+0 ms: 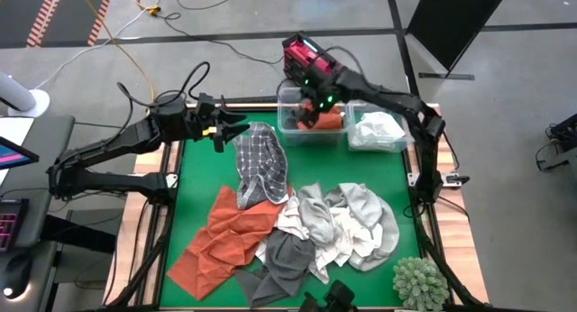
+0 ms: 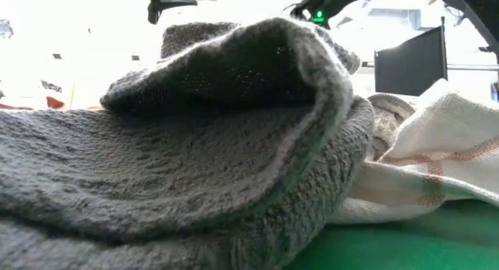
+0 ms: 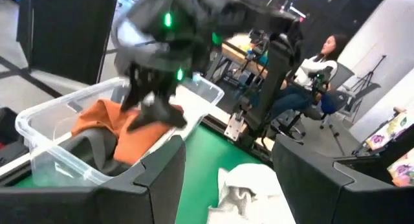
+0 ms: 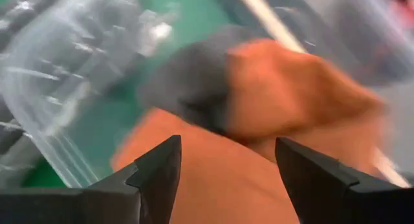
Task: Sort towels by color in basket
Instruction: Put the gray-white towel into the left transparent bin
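Two clear bins stand at the table's far edge. The left bin [image 1: 311, 124] holds a rust-orange towel [image 4: 284, 88] and a dark grey one [image 4: 187, 81]; the right bin [image 1: 379, 136] holds a white towel [image 1: 377, 127]. My right gripper [image 1: 311, 107] [image 4: 226, 143] holds the orange towel in the left bin. My left gripper [image 1: 230, 130] [image 3: 226, 146] is open beside the far end of the checked towel [image 1: 261, 163], which lies on the table. Near the front lies a pile of towels: orange [image 1: 230, 235], light grey [image 1: 361, 213], white [image 1: 334, 240], dark grey [image 1: 288, 258].
A green spiky plant ball [image 1: 419, 280] sits at the near right corner. In the low view a dark grey towel [image 2: 195, 145] fills the foreground, with a white red-striped cloth [image 2: 437, 145] beside it. A seated person [image 3: 310, 68] is in the room beyond. Bare green mat [image 1: 194, 186] lies at left.
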